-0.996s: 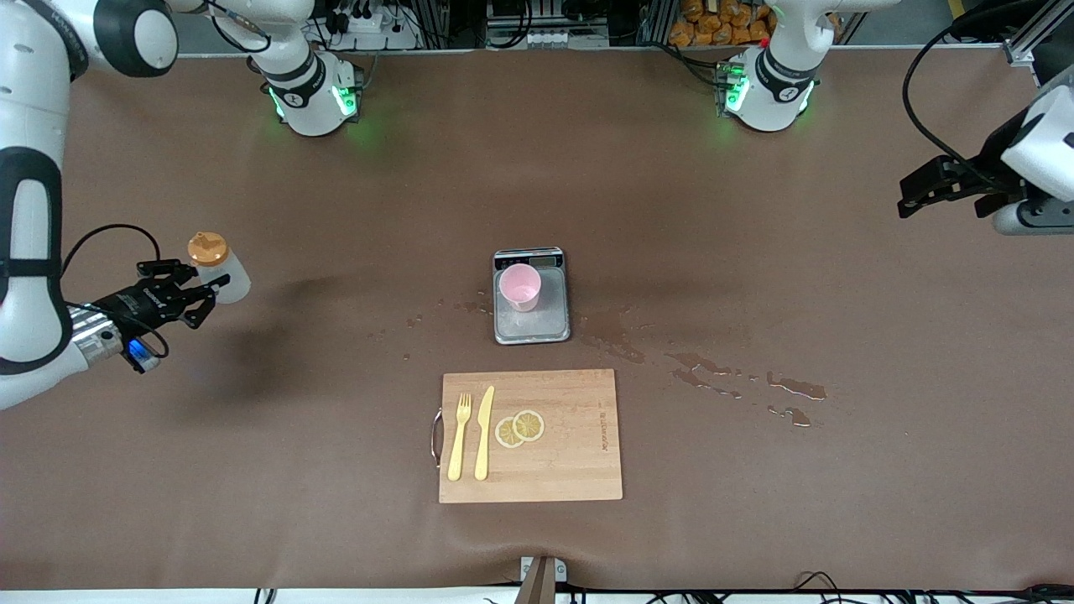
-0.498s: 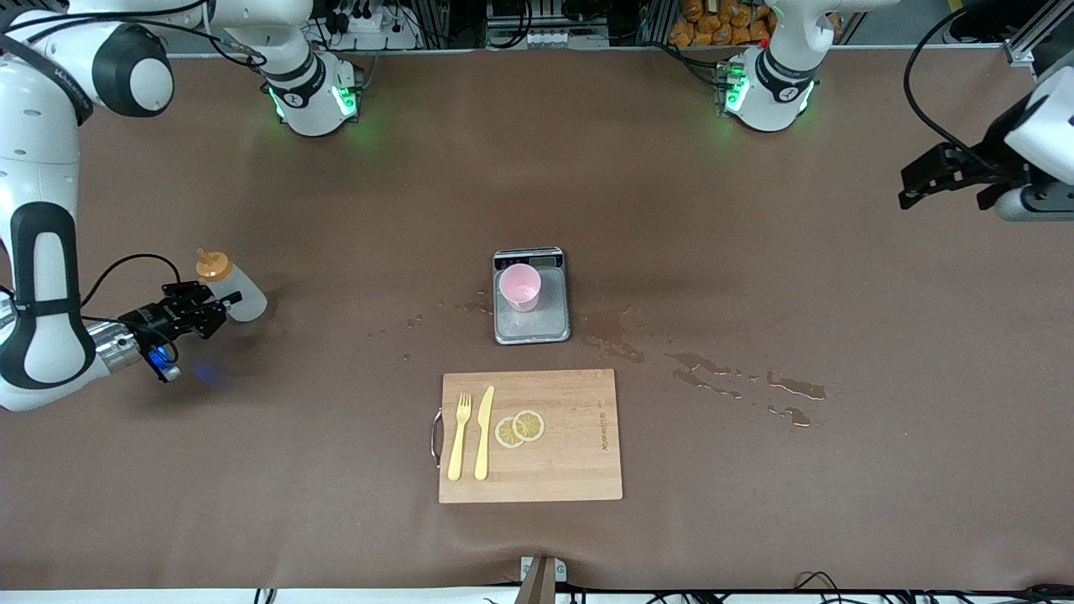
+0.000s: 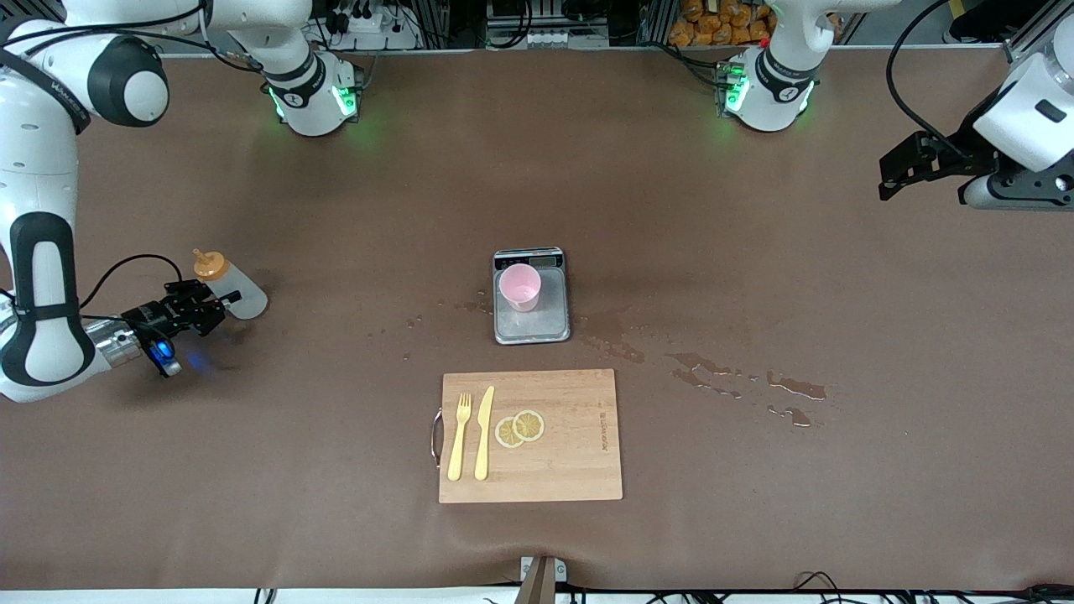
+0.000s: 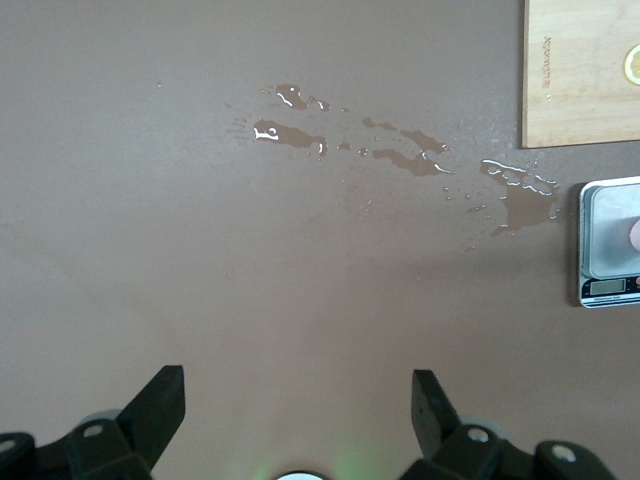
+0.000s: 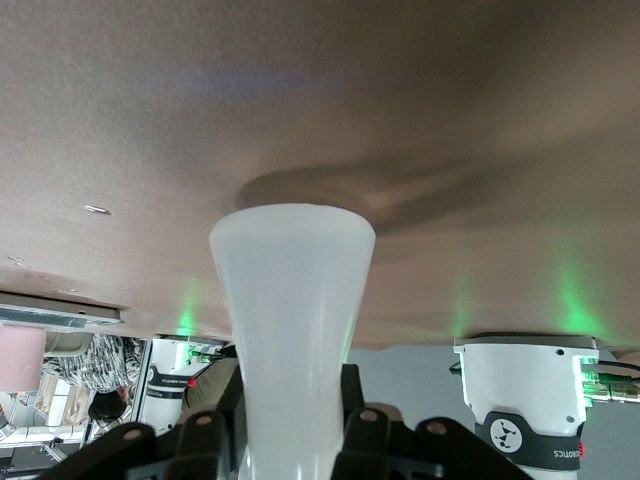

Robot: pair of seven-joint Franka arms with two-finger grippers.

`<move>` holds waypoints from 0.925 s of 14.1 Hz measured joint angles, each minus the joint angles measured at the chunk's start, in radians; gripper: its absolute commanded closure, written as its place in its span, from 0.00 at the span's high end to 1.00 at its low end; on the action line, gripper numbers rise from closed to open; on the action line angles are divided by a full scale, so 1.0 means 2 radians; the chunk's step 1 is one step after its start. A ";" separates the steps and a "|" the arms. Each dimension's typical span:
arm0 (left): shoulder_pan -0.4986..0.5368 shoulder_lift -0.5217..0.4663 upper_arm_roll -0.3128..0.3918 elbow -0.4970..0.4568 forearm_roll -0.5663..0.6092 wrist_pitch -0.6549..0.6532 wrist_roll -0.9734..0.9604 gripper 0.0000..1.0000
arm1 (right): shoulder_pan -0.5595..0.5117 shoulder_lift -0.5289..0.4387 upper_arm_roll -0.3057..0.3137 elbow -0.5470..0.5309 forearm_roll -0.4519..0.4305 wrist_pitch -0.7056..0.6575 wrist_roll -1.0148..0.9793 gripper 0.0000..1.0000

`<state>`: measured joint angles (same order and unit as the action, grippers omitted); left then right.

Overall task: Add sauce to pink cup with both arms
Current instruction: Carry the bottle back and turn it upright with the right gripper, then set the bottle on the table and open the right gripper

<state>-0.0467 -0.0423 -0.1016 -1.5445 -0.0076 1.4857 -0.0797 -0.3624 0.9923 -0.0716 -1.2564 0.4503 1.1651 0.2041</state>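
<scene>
The sauce bottle (image 3: 233,291), whitish with an orange cap, stands about upright on the table at the right arm's end. My right gripper (image 3: 214,304) is shut on its body. In the right wrist view the bottle (image 5: 293,320) fills the space between the fingers of my right gripper (image 5: 293,410), base toward the brown table. The pink cup (image 3: 520,287) stands upright on the grey scale (image 3: 531,325) at the table's middle; it also shows in the right wrist view (image 5: 18,358). My left gripper (image 3: 902,172) is open and empty, up over the left arm's end (image 4: 298,395).
A wooden cutting board (image 3: 579,445) with a yellow fork, a knife and lemon slices lies nearer the camera than the scale. Wet spills (image 3: 713,373) spread from the scale toward the left arm's end, and also show in the left wrist view (image 4: 400,155).
My right gripper has lowered the sauce bottle about upright onto the table. My left arm has risen and shifted a little, still open.
</scene>
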 measured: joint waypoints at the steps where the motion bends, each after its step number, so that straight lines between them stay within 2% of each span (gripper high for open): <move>1: 0.000 -0.003 0.000 0.000 0.000 0.002 0.000 1.00 | 0.000 0.000 0.000 0.000 0.000 0.001 0.000 1.00; 5: 0.002 -0.007 0.000 0.000 0.000 0.002 -0.001 1.00 | 0.000 -0.001 -0.001 0.009 0.000 0.001 0.009 1.00; 8: 0.004 -0.007 0.001 -0.001 0.000 0.002 -0.001 1.00 | 0.000 -0.012 -0.001 0.030 -0.004 -0.001 0.060 1.00; 13: 0.002 -0.007 -0.002 -0.001 0.000 0.002 -0.001 1.00 | 0.014 -0.049 0.002 0.074 -0.060 -0.023 0.091 1.00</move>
<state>-0.0419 -0.0570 -0.1047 -1.5462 -0.0076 1.4904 -0.0818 -0.3347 0.8940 -0.0685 -1.1083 0.3312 1.1194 0.3868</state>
